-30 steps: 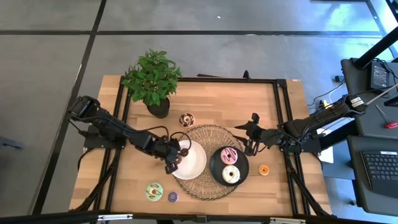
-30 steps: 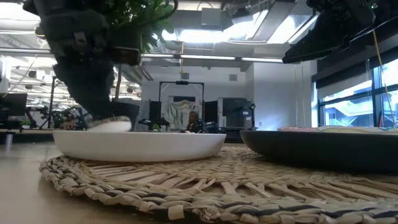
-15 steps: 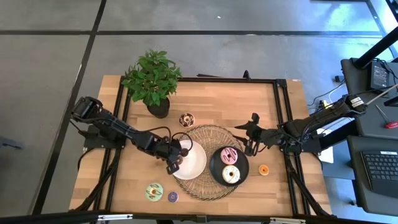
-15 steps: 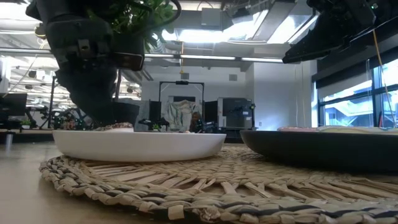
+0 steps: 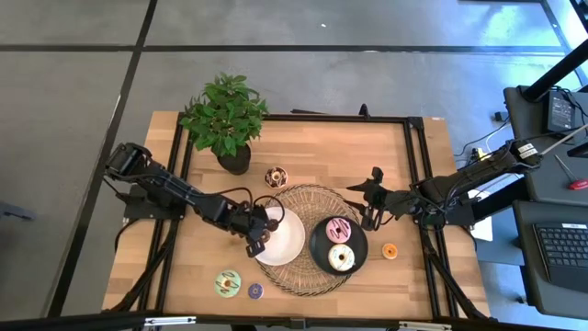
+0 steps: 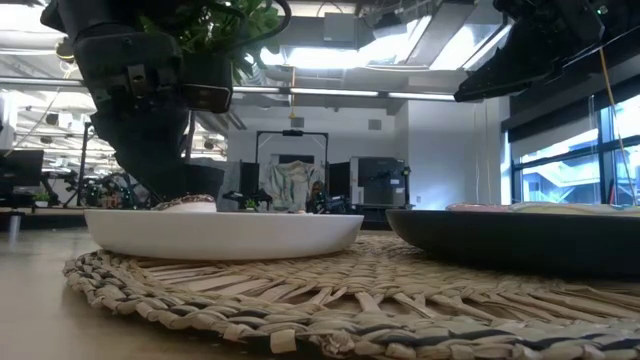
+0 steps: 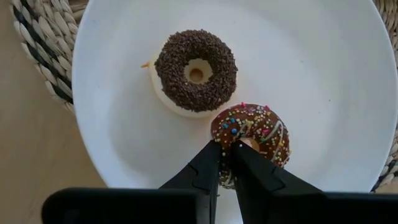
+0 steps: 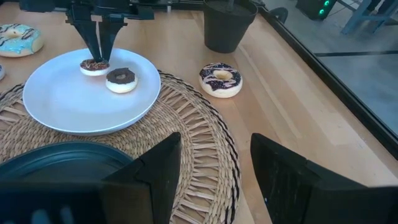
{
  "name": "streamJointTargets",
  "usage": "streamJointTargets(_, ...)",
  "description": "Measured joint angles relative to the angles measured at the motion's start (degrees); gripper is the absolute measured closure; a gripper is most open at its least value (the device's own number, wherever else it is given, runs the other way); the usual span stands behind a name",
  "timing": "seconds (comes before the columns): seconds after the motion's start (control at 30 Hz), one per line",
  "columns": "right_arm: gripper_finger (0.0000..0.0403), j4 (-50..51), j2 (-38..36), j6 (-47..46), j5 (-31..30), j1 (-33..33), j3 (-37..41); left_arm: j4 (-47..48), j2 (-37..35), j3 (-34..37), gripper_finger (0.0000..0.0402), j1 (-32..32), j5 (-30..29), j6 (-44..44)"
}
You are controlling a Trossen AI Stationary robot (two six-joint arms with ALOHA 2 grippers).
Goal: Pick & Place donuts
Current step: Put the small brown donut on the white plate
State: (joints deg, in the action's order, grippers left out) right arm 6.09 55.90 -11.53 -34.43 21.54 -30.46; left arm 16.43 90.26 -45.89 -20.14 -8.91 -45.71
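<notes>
Left gripper [image 7: 225,147]: pinching the rim of the sprinkled donut [image 7: 251,136], fingers nearly closed, one tip in its hole.
Sprinkled donut: lying on the white plate [image 7: 323,81], touching the chocolate donut [image 7: 195,71].
White plate: sitting on the woven mat [image 5: 308,276].
Right gripper [image 5: 371,216]: hovering half open, empty, beside the black plate [image 5: 318,244].
Farther off: resting beside the plant pot [image 8: 227,26], a dark-iced donut [image 8: 220,79].
</notes>
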Motion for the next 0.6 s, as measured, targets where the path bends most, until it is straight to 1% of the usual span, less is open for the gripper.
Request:
streamJointTargets(0.3, 0.0208, 0.00, 0.00, 0.00, 0.01, 0.00, 0.00, 0.02, 0.00, 0.00, 0.0357, 0.00, 0.02, 0.00)
streamJointTargets(0.43, 0.0208, 0.01, 0.00, 0.00, 0.01, 0.00, 0.00, 0.02, 0.00, 0.00, 0.0344, 0.00, 0.02, 0.00)
streamJointTargets(0.6, 0.0208, 0.01, 0.00, 0.00, 0.01, 0.00, 0.00, 0.02, 0.00, 0.00, 0.0319, 0.00, 0.02, 0.00)
